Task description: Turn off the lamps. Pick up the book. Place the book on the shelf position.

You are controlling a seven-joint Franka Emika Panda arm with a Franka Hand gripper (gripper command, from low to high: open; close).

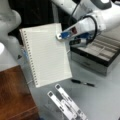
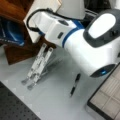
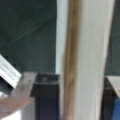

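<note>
Above the grey tabletop (image 1: 105,100), the gripper (image 1: 60,36) jaws sit clamped on the lifted book's (image 1: 46,53) right edge

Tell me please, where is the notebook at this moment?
The notebook is held off the table by the gripper, which is shut on its right edge in a front view. It hangs above the folding metal stand, beside the wooden cabinet.

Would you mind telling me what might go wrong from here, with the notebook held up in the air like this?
The gripper pinches the book only at one edge, so the large notebook, hanging clear of the table, might pivot or slip out.

If it dropped, it would likely land on the folding metal stand or the pen below it.

The shelf position sits close to the book's coil side, so a swing could clip it.
</note>
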